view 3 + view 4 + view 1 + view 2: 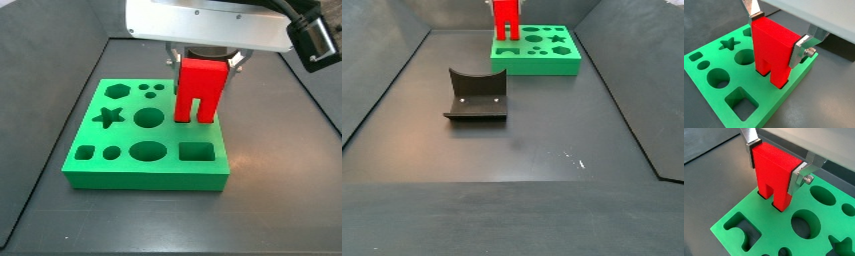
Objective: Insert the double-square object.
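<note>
Gripper [777,31]: above the green board [147,140], at its edge.
Fingers [799,177]: clamped on the upper body of the double-square object [772,47].
Double-square object: upright between the fingers, both legs entering the board's twin square holes.
Fixture [476,97]: on the table [502,190], well apart.

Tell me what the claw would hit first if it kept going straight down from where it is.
The claw, shut on the bright red plastic double-square object, would likely drive the block's legs deeper into the green board with shaped holes; its own fingers probably reach the board's top afterward.
</note>
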You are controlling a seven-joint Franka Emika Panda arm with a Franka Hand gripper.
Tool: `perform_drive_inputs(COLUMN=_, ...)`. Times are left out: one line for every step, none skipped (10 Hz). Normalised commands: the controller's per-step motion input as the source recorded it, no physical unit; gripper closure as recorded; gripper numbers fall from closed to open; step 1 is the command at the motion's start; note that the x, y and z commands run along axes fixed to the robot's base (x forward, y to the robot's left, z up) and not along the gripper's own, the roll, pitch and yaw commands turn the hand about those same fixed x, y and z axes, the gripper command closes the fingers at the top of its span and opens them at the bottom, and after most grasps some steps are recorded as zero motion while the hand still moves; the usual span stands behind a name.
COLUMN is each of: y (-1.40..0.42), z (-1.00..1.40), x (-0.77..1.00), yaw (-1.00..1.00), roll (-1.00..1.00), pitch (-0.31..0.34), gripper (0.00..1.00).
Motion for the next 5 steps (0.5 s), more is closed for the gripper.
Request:
perform_drive_inputs(y=0.0, z=-0.27, x=0.08, yaw=-0.07, roll=-0.18, pitch=-0.013, gripper=1.0)
perform_drive_inputs(y=0.05, z=-0.2, x=0.04, yaw=0.0, roll=0.06, pitch=0.0, gripper=1.0)
perform_drive_inputs(y=0.01, z=-0.21, x=0.0, yaw=0.0, roll=0.05, pitch=0.0, gripper=1.0)
perform_drive_inputs(y=0.0, z=-0.24, x=0.0, yaw=0.0, roll=0.03, pitch=-0.056, gripper=1.0)
perform_drive_inputs(y=-0.09, z=-0.15, x=0.0, yaw=-0.05, roll=0.0, pitch=-0.094, gripper=1.0)
